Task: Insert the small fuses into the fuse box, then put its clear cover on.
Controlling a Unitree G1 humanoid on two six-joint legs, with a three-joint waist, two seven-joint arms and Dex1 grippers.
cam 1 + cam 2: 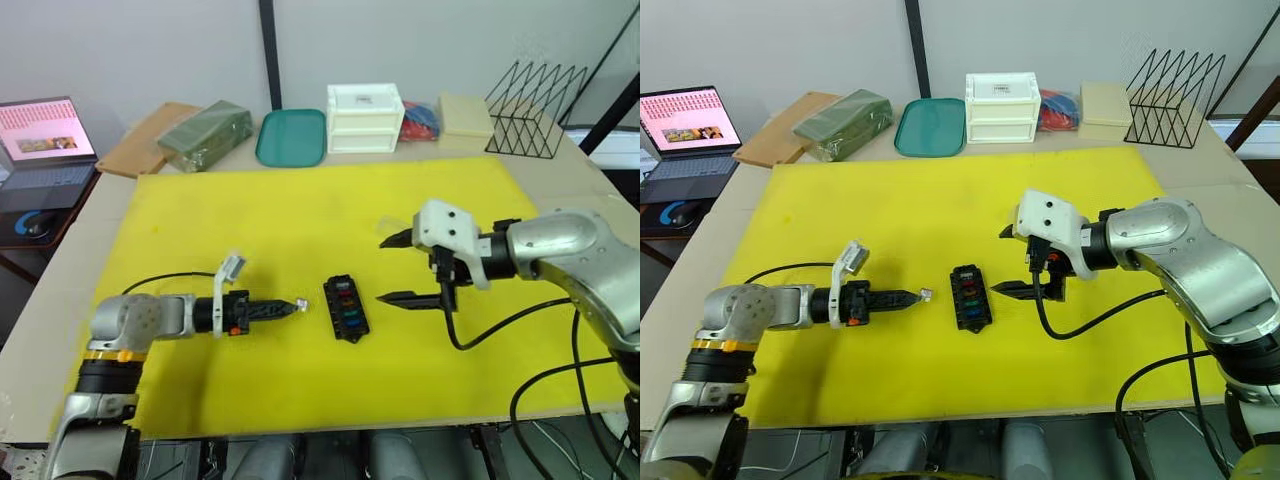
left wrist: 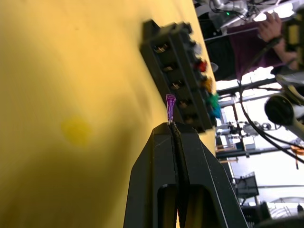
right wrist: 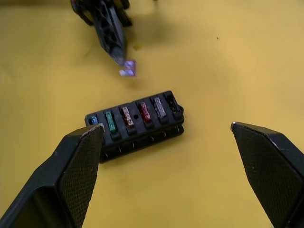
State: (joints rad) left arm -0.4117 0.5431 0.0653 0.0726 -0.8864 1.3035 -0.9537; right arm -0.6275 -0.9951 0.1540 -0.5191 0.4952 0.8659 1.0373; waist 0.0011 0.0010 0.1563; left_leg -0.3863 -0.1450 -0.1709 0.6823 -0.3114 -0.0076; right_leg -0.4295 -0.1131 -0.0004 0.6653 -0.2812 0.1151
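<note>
The black fuse box lies on the yellow mat, between my two grippers. Several small fuses stand in one row of its slots: blue, green, tan, red and grey. The slot at one end looks empty. My left gripper is shut on a purple fuse, held just above the mat a short way left of the box. My right gripper hangs open just right of the box, with nothing between its fingers. The clear cover is partly in view behind my right gripper.
Along the back edge stand a white drawer box, a teal tray, a green block, a beige box and a black wire rack. A laptop sits far left. A person's hand is beyond the table.
</note>
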